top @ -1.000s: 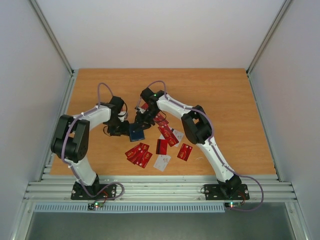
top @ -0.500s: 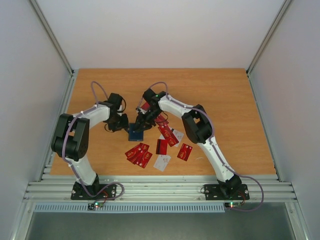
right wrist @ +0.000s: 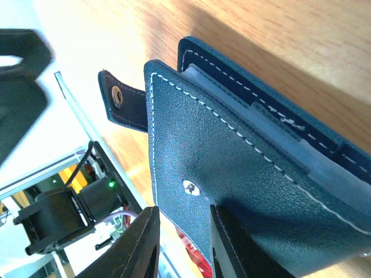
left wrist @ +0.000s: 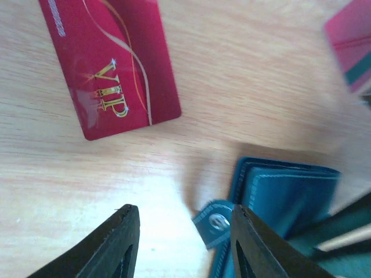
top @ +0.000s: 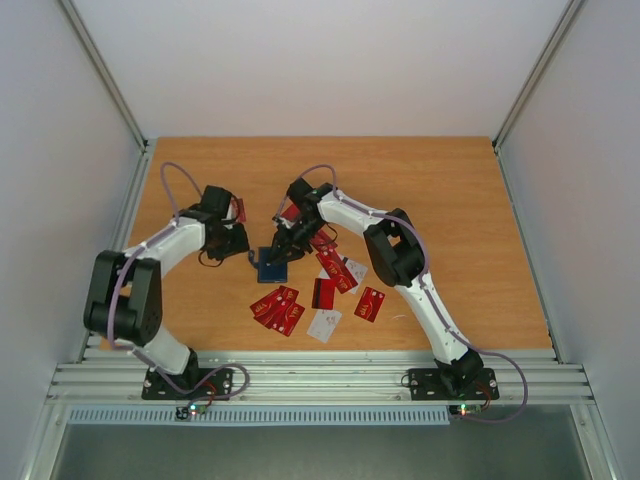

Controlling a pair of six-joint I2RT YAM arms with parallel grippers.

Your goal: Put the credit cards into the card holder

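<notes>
The card holder [top: 270,264] is a dark navy wallet on the table, left of centre. In the right wrist view it [right wrist: 243,150] stands partly unfolded and shows its pale blue inside. My right gripper [top: 285,243] [right wrist: 184,208] has its jaws a little apart; one finger lies on the outer cover, and the other ends at the cover's corner with table showing beside it. My left gripper [top: 238,243] [left wrist: 182,211] is open just left of the wallet, and the snap tab [left wrist: 217,223] sits by its right finger. Red credit cards [top: 278,308] lie scattered nearer the arms, and a red VIP card [left wrist: 110,63] lies ahead of the left gripper.
More red cards [top: 338,268] and a white card [top: 324,325] lie right of and below the wallet. Another red card [top: 237,208] lies by the left wrist. Grey walls close in the wooden table [top: 450,200] on three sides.
My left arm has swung to the left and drawn its gripper back from the wallet, its jaws slightly narrower. The right arm and the wallet have stayed where they were.
</notes>
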